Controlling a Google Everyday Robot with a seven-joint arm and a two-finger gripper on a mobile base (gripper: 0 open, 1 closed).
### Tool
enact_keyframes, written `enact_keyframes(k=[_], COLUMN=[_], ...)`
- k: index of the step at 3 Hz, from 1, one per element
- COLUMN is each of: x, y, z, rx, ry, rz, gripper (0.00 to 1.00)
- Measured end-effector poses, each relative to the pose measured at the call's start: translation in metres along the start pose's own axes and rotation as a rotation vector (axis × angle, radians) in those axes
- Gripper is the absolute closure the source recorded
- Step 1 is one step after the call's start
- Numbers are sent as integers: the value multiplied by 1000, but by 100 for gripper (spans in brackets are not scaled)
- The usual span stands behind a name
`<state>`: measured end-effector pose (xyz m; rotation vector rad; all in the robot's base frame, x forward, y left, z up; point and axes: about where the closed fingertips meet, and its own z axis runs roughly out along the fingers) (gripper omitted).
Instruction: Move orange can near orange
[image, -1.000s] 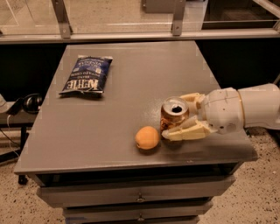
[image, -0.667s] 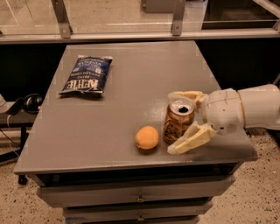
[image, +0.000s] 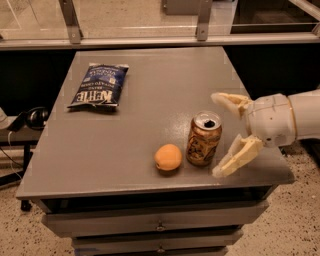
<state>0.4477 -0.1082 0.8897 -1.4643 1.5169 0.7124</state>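
Note:
The orange can (image: 204, 139), coppery brown with a silver top, stands upright on the grey table (image: 150, 85) near its front edge. The orange (image: 168, 157) sits just left of the can, a small gap between them. My gripper (image: 223, 136) is to the right of the can, open, with one pale finger (image: 231, 102) behind and above the can's right side and the other (image: 237, 157) low at its front right. Neither finger touches the can.
A blue chip bag (image: 99, 86) lies flat at the table's back left. The table's front edge runs just below the orange and can, with drawers beneath. A glass rail with metal posts (image: 202, 20) stands behind the table.
The gripper was open around the can; it has opened wider and drawn back to the right, leaving the can standing beside the orange.

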Motion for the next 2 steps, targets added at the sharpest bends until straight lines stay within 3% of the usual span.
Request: enact_keyframes(k=[1, 2], x=[4, -11], y=[-37, -50], z=[-58, -75], rx=[99, 145], ry=[57, 50], rz=[-27, -58], gripper=[0, 0])
